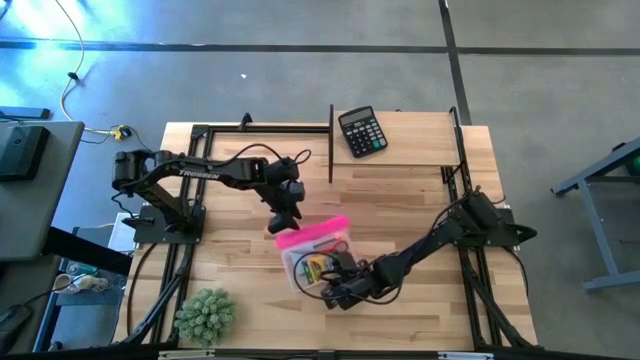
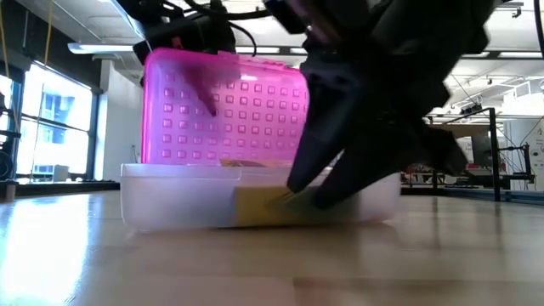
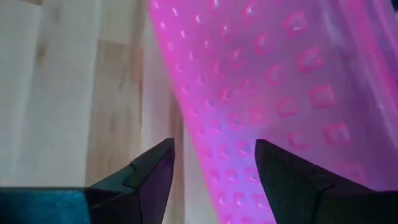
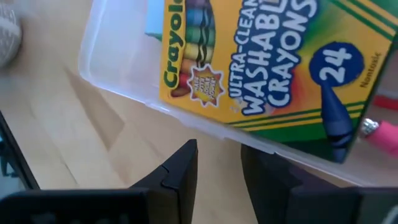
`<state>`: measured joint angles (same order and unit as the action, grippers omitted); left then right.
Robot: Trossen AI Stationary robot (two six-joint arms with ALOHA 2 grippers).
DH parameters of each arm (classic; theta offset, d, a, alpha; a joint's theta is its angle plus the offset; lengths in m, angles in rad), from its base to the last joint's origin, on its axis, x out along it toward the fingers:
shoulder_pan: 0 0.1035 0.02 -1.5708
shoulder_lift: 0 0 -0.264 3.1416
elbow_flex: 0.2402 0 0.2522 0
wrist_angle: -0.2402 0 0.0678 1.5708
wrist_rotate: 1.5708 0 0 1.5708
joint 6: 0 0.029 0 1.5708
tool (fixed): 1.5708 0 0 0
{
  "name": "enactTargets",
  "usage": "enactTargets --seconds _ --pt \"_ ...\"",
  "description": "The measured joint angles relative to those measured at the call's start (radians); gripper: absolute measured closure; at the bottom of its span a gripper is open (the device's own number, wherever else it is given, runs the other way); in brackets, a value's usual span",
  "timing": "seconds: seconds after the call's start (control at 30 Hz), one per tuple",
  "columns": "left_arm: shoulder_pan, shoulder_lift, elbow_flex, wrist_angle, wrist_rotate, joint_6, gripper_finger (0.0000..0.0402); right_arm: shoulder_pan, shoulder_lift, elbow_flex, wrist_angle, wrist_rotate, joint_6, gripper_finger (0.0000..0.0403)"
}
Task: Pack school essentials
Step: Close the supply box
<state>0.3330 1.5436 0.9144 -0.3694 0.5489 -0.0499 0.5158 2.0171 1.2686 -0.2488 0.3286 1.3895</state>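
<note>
A clear plastic box point(image 1: 310, 265) stands mid-table with its pink lid point(image 2: 225, 110) raised upright on the far side. Inside lie a yellow-green crayon pack point(image 4: 261, 62), a light-blue item point(image 4: 152, 18) and a pencil's pink eraser end point(image 4: 380, 134). My left gripper point(image 1: 283, 222) is open at the lid's left end, and the lid's edge point(image 3: 186, 124) runs between its fingers. My right gripper point(image 4: 219, 155) hangs over the box's near rim point(image 4: 124, 87), its fingers a narrow gap apart with nothing between them. My left gripper slants down from the table's far left at the raised lid's left end. One finger point(image 3: 292, 180) shows against the pink lid; whether it touches the lid I cannot tell. My right gripper slants down just outside the box's near wall; whether it touches the wall I cannot tell.
A black calculator point(image 1: 362, 131) lies at the far edge, right of a black upright bar. A green spiky plant point(image 1: 205, 315) stands at the near left. Bare wood shows left of the box and along the near edge.
</note>
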Motion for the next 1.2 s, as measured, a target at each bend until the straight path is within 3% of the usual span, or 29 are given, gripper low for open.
enactTargets --seconds 0.47,0.9,1.03,1.2 --pt "-0.088 0.001 0.070 -0.037 -0.004 -0.026 0.0190 -0.032 0.000 0.000 0.089 0.005 -0.078 0.0288" --pt "-0.139 0.000 0.085 -0.114 -0.022 -0.052 0.0190 0.033 0.000 0.033 0.162 0.005 -0.036 0.0288" --pt "-0.178 -0.010 0.086 -0.216 -0.074 -0.052 0.0190 0.050 -0.005 0.097 0.051 0.026 -0.025 0.0289" --pt "-0.262 -0.034 0.087 -0.330 -0.197 -0.054 0.0190 0.047 -0.032 0.221 -0.248 0.157 -0.024 0.0289"
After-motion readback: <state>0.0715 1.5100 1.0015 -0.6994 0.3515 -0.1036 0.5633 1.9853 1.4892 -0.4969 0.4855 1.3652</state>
